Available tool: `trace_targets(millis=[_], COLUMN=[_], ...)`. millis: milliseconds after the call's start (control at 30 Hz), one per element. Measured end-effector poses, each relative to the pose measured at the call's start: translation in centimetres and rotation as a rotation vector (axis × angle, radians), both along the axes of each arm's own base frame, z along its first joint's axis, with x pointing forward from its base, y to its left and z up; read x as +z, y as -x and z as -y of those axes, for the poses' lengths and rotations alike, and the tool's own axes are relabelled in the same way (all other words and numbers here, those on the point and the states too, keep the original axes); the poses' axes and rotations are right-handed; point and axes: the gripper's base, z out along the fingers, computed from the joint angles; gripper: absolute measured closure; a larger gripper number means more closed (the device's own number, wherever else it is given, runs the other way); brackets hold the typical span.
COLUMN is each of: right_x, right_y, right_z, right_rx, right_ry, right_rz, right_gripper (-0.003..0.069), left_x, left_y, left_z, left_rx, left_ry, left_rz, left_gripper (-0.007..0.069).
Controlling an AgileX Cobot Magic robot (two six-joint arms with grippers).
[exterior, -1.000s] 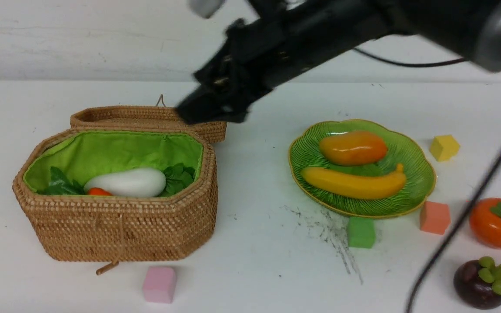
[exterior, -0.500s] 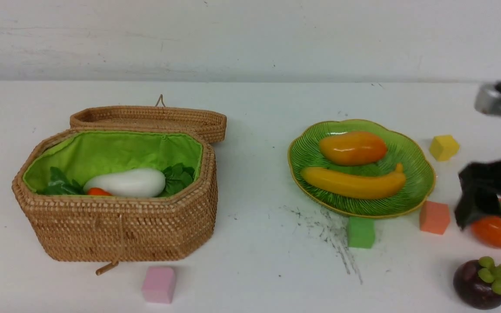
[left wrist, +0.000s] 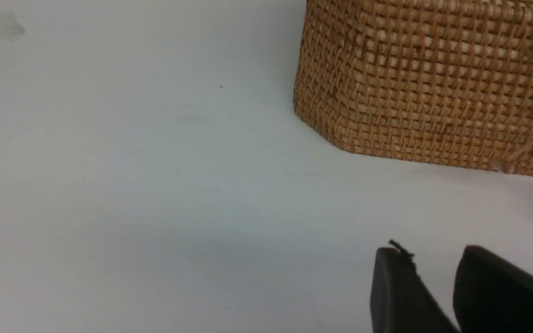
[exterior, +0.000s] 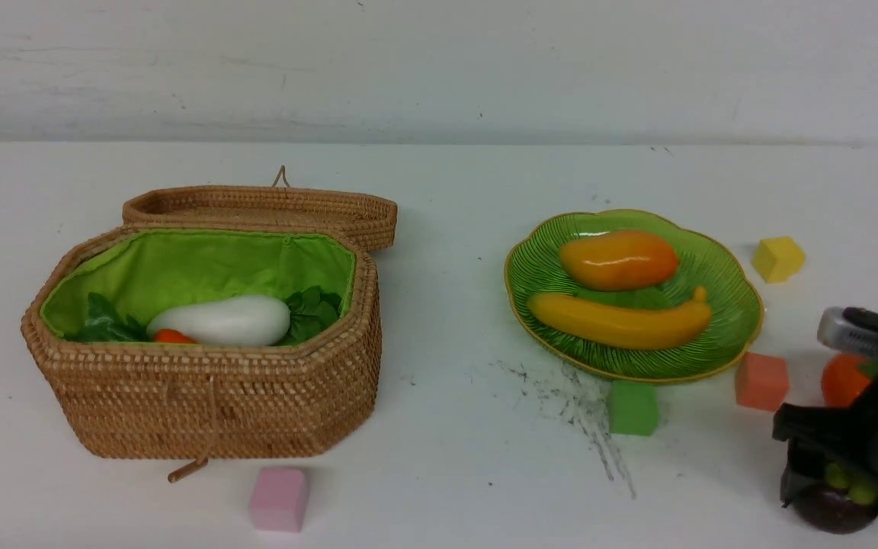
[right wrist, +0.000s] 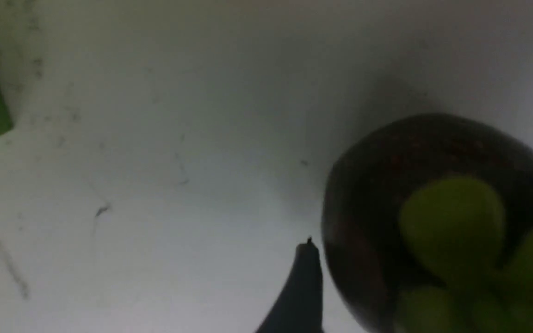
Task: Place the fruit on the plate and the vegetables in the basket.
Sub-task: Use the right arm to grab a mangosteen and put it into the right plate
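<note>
Right arm has swung all the way over from above the wicker basket and dropped down at the table's front right corner. Its right gripper now sits spread wide around the mangosteen, one finger just beside the dark skin; looks like it isn't squeezing yet, though the wrist shot is pretty blurry. Persimmon is right behind it, half hidden by the arm.

Mango and banana are already lying on the green plate, right of centre. White radish and carrot are inside the basket, lid flipped open behind it.

Left gripper hangs low over bare table near the basket's front left corner, jaws a narrow gap apart, nothing between them.

Foam cubes scattered about: pink, green, orange, yellow.
</note>
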Motion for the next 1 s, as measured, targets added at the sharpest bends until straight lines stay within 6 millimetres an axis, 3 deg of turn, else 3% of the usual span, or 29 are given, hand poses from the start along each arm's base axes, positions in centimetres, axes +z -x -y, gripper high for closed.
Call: trace_targets(millis=[133, 200, 300, 400, 600, 667, 733, 800, 900, 1000], right_x=[-1.5, -1.4, -0.8, 0.9, 7.6, 9.7, 12.4, 13.0, 12.5, 10.0], right_y=[-0.5, -0.6, -0.6, -0.6, -1.5, -2.5, -4.8, -7.0, -10.8, -14.0], right_z=[0.1, 0.1, 0.1, 0.1, -1.0, -1.7, -2.6, -3.1, -3.5, -3.7], right_rx=[0.008, 0.009, 0.038, 0.084, 0.191, 0.243, 0.291, 0.303, 0.318, 0.321], right_ry=[0.015, 0.015, 0.020, 0.027, -0.027, -0.056, -0.098, -0.118, -0.124, -0.122], right_rz=[-0.023, -0.012, 0.020, 0.071, 0.251, 0.304, 0.379, 0.401, 0.404, 0.361], right_gripper=[0.0034, 0.0076, 0.0082, 0.0082, 0.0082, 0.0082, 0.0082, 0.0082, 0.0082, 0.0082], left_x=[0.0, 0.0, 0.0, 0.0, 0.0, 0.0, 0.0, 0.0, 0.0, 0.0], left_y=[0.0, 0.0, 0.0, 0.0, 0.0, 0.0, 0.0, 0.0, 0.0, 0.0], left_z=[0.0, 0.0, 0.0, 0.0, 0.0, 0.0, 0.0, 0.0, 0.0, 0.0], left_rx=[0.000, 0.000, 0.000, 0.000, 0.000, 0.000, 0.000, 0.000, 0.000, 0.000], left_ry=[0.000, 0.000, 0.000, 0.000, 0.000, 0.000, 0.000, 0.000, 0.000, 0.000], left_rz=[0.000, 0.000, 0.000, 0.000, 0.000, 0.000, 0.000, 0.000, 0.000, 0.000], left_gripper=[0.0432, 0.0430, 0.0427, 0.0427, 0.0422, 0.0420, 0.0417, 0.0416, 0.0413, 0.0409])
